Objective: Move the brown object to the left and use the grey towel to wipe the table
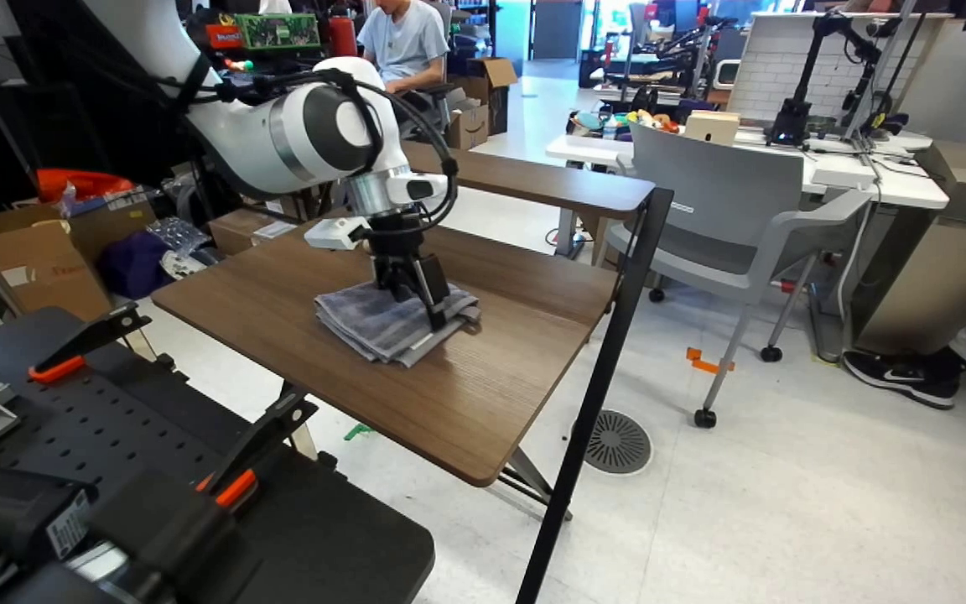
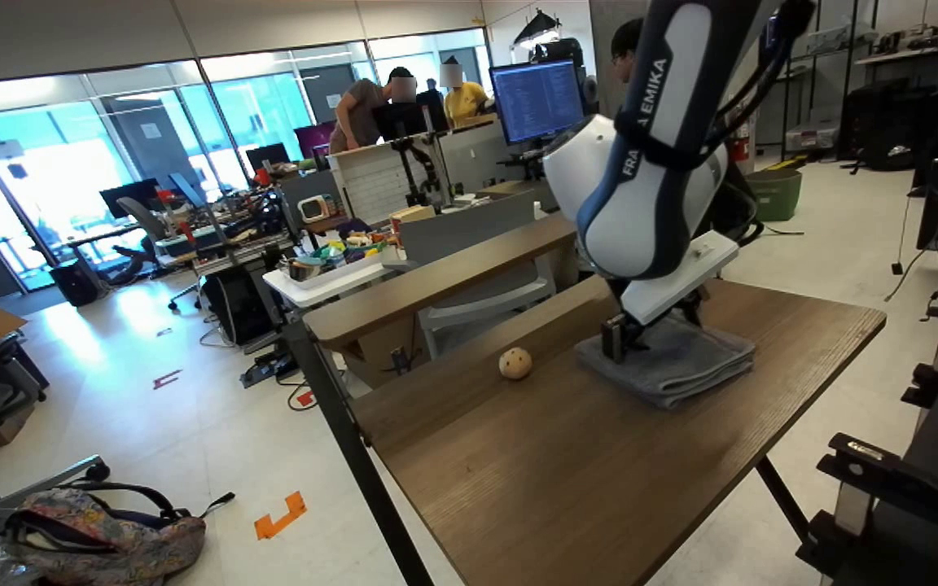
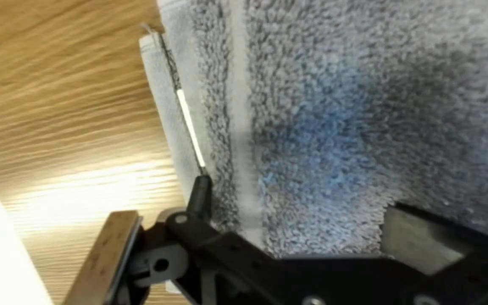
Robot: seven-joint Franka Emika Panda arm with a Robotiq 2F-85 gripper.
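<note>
The grey towel (image 1: 382,323) lies folded in layers on the brown table (image 1: 491,394), and also shows in an exterior view (image 2: 672,370). My gripper (image 1: 418,304) points down at the towel and is open, with its fingers wide apart. In the wrist view, one finger of the gripper (image 3: 269,241) is past the towel's edge over the wood, and the other is over or against the towel (image 3: 333,106). Whether the fingertips touch the table is unclear. The brown object (image 2: 515,364), a small round tan lump with dark spots, sits on the table apart from the towel.
A raised wooden shelf (image 2: 453,281) runs along the table's far side, with a black metal post (image 1: 596,394) at one end. A grey chair (image 1: 718,218) stands behind it. A black bench with clamps (image 1: 257,445) faces the table's front edge.
</note>
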